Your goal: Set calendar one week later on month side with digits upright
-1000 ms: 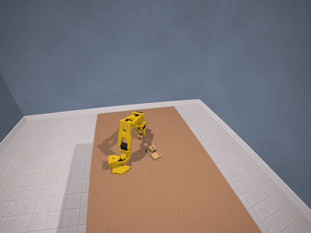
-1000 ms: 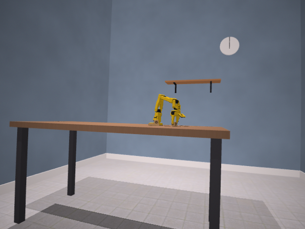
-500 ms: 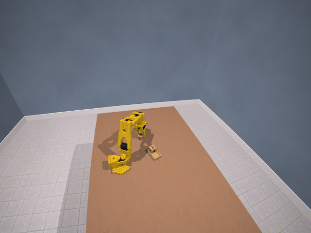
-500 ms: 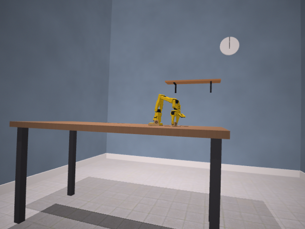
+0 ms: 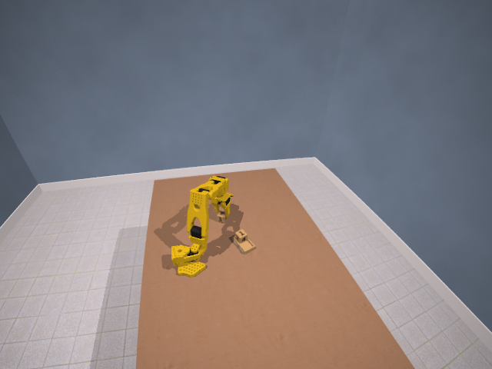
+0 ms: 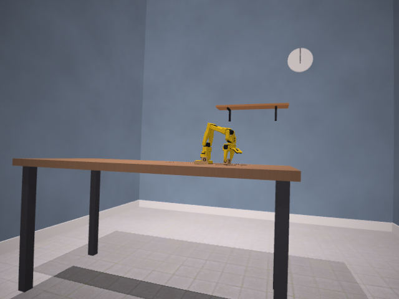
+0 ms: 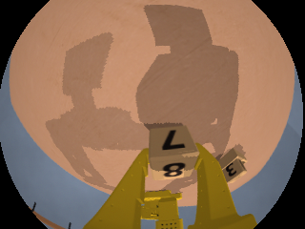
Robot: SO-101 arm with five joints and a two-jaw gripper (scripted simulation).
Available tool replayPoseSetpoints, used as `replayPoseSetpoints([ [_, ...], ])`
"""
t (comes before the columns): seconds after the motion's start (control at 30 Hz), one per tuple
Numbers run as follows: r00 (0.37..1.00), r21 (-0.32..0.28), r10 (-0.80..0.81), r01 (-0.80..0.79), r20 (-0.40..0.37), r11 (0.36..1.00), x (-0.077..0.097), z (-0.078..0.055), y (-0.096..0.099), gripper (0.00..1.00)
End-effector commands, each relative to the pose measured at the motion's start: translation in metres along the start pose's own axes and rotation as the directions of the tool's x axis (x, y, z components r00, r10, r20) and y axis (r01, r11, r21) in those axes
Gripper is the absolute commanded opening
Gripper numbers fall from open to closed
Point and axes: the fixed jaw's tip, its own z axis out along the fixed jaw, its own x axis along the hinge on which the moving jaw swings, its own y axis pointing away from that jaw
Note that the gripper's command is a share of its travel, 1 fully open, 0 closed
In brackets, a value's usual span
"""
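Left to right in the top view: the arm (image 5: 197, 214) (image 6: 206, 138), then the hand (image 5: 222, 213) (image 6: 228, 160) (image 7: 172, 155), pinching a cube (image 5: 221, 217) (image 6: 229, 161) (image 7: 172, 142) (its 7 and 8 face the wrist camera) outside the tray (image 5: 247, 247). The tray lies on the table (image 5: 258, 301) (image 6: 128, 166) (image 7: 124, 62), carrying the other cube (image 5: 241, 234) (image 6: 204, 159) (image 7: 232, 169), a 1 on top.

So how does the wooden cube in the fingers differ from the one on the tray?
The gripped wooden cube is clamped between the yellow fingers; the tray's wooden cube isn't held. The gripped cube shows 7 and 8 to the wrist view, the tray's cube 3. Both are light wood with black digits.
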Motion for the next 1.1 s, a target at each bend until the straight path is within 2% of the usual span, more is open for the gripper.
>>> replayPoseSetpoints([
  [0.0, 0.998, -0.008, 0.002, -0.001, 0.069, 1.0, -0.009, -0.024, 0.001, 0.0],
  [0.1, 0.998, -0.008, 0.002, -0.001, 0.069, 1.0, -0.009, -0.027, 0.001, 0.0],
  [0.3, 0.998, -0.008, 0.001, -0.001, 0.069, 1.0, -0.007, -0.044, 0.002, 0.0],
  [0.43, 0.998, -0.008, 0.001, -0.001, 0.069, 1.0, -0.006, -0.05, 0.003, 0.0],
  [0.83, 0.998, -0.008, 0.004, -0.004, 0.069, 1.0, -0.006, -0.052, 0.002, 0.0],
  [1.07, 0.997, -0.008, 0.036, -0.035, 0.069, 0.999, -0.006, -0.052, -0.006, 0.0],
])
